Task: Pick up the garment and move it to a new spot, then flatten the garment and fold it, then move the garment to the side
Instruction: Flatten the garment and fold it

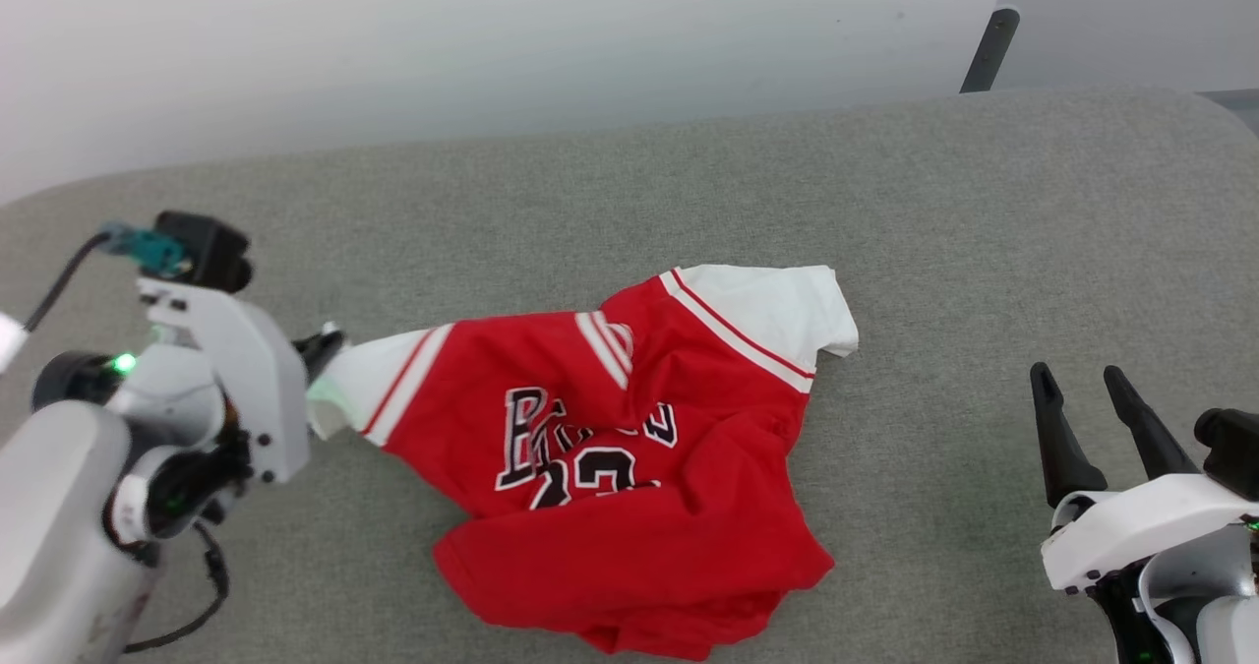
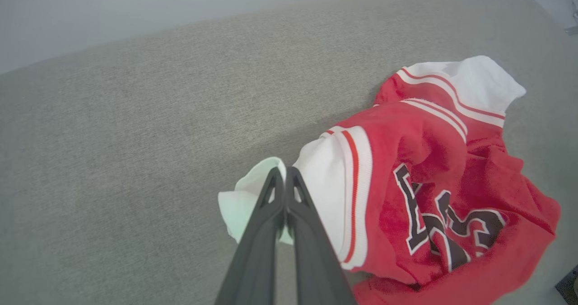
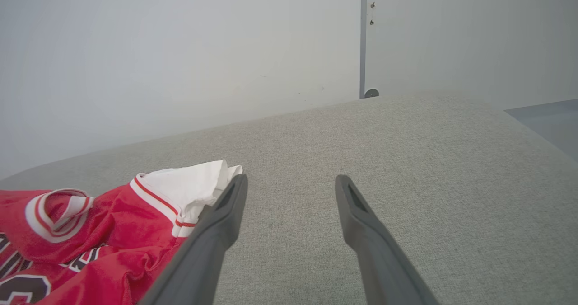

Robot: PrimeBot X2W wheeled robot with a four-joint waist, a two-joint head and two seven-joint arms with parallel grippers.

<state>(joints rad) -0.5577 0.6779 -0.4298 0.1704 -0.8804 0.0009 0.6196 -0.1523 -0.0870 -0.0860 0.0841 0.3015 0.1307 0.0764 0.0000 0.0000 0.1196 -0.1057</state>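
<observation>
We read this as a bare test room or lab, not a home. Under and ahead of the right gripper [image 3: 291, 180] runs a grey fabric-covered work surface [image 3: 406, 151] with rounded corners. Beyond it stand a plain white wall [image 3: 158, 47] and a grey vertical strip [image 3: 363, 34] with small fasteners. Bluish floor [image 3: 546, 119] lies off to its right.

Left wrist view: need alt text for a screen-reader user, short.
The left gripper is shut on a white sleeve of a crumpled red T-shirt, which lies at the view's right on a grey fabric surface. Black-and-white lettering shows on the chest.
</observation>
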